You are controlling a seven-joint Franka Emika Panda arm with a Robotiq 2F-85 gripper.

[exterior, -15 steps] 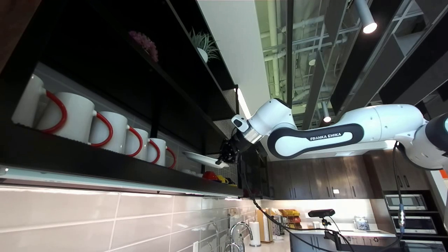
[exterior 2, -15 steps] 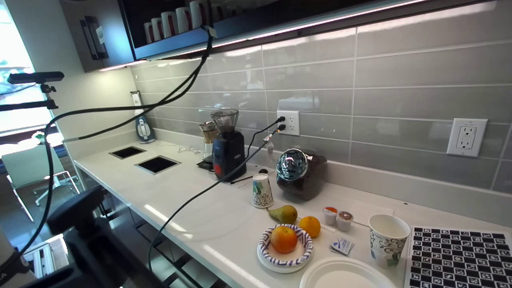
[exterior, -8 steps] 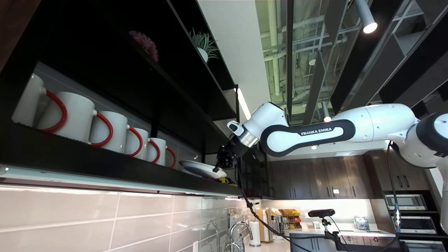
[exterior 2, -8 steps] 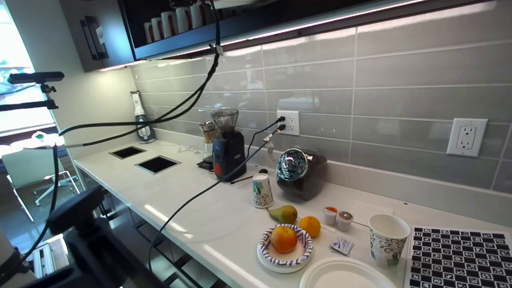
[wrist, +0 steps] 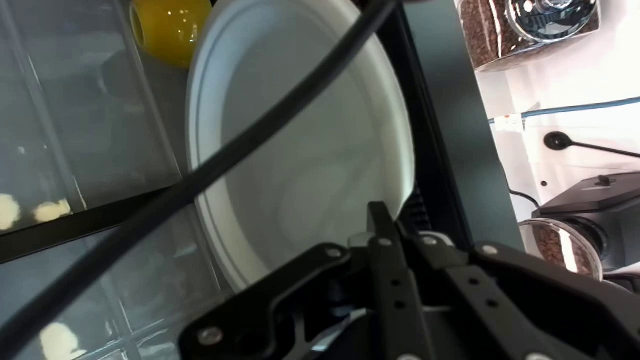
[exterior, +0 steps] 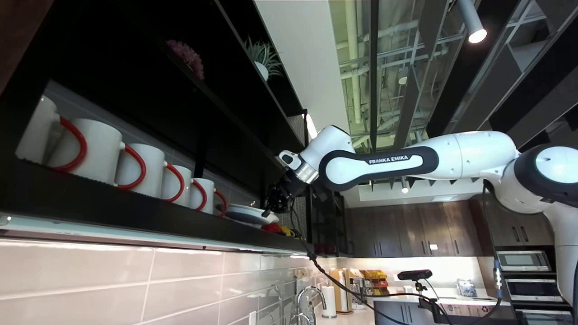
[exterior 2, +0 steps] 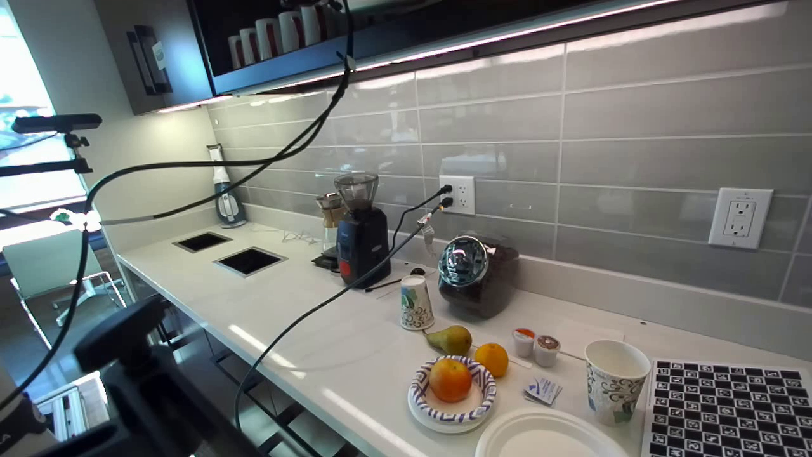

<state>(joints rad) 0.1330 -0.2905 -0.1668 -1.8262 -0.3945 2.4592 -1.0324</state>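
Observation:
A white oval plate (wrist: 305,130) fills the middle of the wrist view, with my gripper (wrist: 395,223) shut on its near right rim. One finger (wrist: 382,220) lies over the plate's inner face, while the opposite one is mostly hidden beyond the rim. In an exterior view the plate (exterior: 248,214) is tilted at the shelf opening, just past the row of mugs, and the gripper (exterior: 268,212) holds its right end. Whether the plate touches the shelf I cannot tell. A yellow cup-like object (wrist: 172,30) stands close beside the plate's far left edge.
Several white mugs (exterior: 97,151) with red handles line the black shelf (exterior: 149,205), left of the plate. Red (exterior: 271,227) and yellow items (exterior: 287,230) sit right of it. A black cable (wrist: 280,120) crosses the wrist view. Fruit and cups (exterior 2: 618,381) stand on the counter below.
The arm has moved left in an exterior view, carrying the plate lower and closer to the mugs. The hanging cable has shifted with it. The gripper has stayed shut on the rim.

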